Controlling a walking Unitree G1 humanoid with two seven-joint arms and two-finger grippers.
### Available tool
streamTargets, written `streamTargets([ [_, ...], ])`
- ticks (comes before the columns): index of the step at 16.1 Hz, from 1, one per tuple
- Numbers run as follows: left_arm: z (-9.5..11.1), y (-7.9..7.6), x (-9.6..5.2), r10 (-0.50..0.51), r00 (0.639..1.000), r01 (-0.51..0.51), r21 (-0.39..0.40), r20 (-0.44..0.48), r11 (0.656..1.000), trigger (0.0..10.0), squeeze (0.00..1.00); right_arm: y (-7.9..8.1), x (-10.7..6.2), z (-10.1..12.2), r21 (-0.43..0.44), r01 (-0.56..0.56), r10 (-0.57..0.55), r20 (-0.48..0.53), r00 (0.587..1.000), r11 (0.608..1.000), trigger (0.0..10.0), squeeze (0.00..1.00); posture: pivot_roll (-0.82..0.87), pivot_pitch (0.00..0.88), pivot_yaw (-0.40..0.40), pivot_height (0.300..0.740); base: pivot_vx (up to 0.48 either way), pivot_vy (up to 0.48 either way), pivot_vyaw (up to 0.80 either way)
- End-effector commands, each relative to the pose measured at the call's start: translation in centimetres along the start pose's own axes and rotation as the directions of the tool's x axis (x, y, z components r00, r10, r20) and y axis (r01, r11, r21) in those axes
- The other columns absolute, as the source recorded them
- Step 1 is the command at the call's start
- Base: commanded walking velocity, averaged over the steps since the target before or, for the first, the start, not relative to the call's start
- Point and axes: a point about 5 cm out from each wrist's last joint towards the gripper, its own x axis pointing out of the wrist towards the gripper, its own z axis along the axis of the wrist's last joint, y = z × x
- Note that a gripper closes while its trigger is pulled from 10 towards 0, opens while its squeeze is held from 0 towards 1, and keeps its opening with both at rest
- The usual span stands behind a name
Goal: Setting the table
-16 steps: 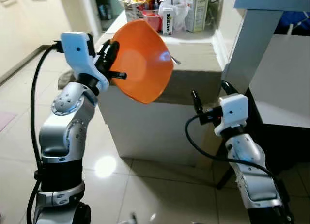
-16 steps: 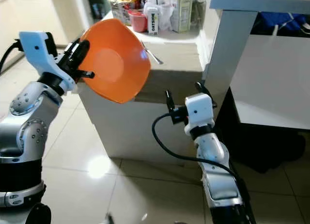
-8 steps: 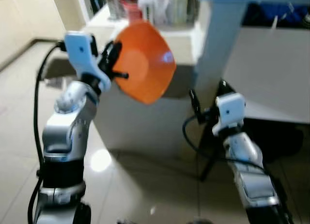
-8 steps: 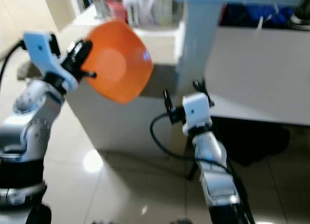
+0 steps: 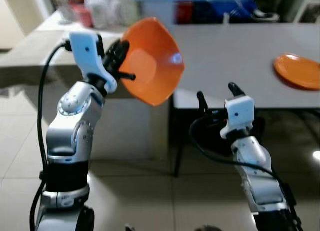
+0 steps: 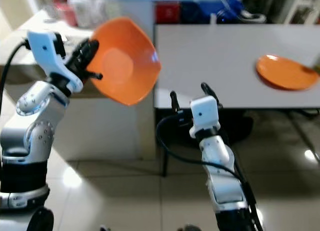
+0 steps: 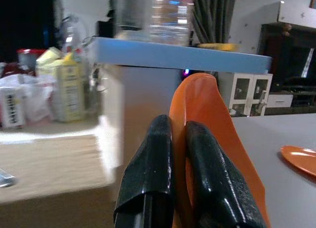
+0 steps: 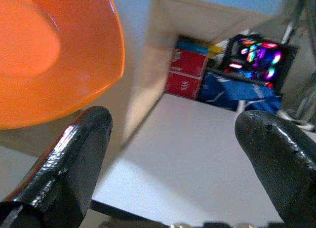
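Fingers of the left gripper [image 5: 121, 61] are pinching the orange bowl [image 5: 151, 61] by its rim, carrying it raised toward the grey table [image 5: 235, 51], while the right gripper [image 5: 217, 93] is hanging spread wide, empty.

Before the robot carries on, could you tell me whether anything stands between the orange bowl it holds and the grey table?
Nothing visible does. The left gripper holds the orange bowl by its rim beside the grey table, whose near part is bare; an orange plate lies far right.
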Motion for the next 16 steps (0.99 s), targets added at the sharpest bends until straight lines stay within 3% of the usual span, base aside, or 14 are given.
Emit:
streamTargets([
  [1, 0.6, -0.5, 0.4, -0.025, 0.999, 0.024, 0.007, 0.038, 1.0, 0.0, 1.0, -0.3, 0.0, -0.1, -0.021, 0.002, -0.002, -0.002, 1.0, 1.0, 10.0, 0.0, -0.15, 0.0, 0.081, 0.74, 0.0, -0.446, 0.0],
  [5, 0.0, -0.8, 1.0, -0.032, 0.999, 0.032, 0.017, 0.02, 0.999, 0.0, 1.0, 0.0, 0.1, 0.0, -0.015, -0.001, 0.001, 0.004, 1.0, 1.0, 10.0, 0.0, -0.15, 0.0, 0.089, 0.74, 0.0, -0.432, 0.0],
  [16, -1.6, -1.4, 2.7, -0.028, 1.0, 0.028, 0.033, -0.013, 0.999, 0.0, 1.0, 0.4, -0.2, 0.1, -0.017, 0.003, -0.003, 0.01, 1.0, 1.0, 10.0, 0.0, -0.17, 0.0, 0.113, 0.74, 0.31, -0.361, 0.0],
])
